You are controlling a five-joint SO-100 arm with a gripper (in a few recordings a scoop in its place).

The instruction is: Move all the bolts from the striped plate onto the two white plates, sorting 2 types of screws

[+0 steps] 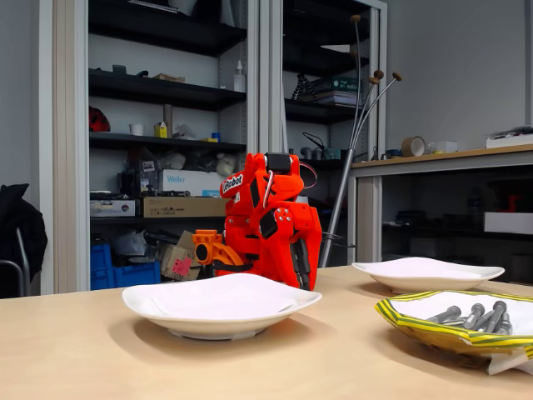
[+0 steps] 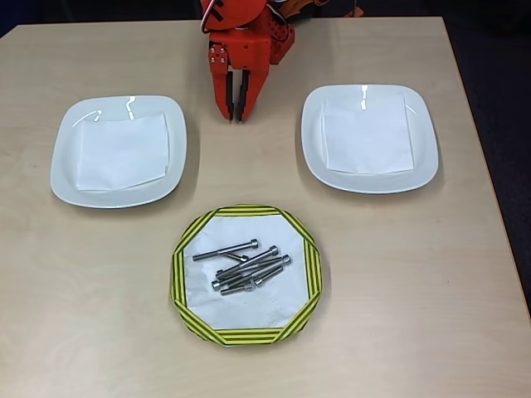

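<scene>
From overhead I see the left white plate lined with a paper napkin, then at the table's far edge the orange arm folded down with its gripper pointing toward me, fingers pressed nearly together and pinching nothing. Nearer me in the middle sits the striped plate, the bolts heaped in its centre, well apart from the gripper with bare table between. On the right lies the other white plate, while my fixed view shows cluttered shelves behind the arm.
</scene>
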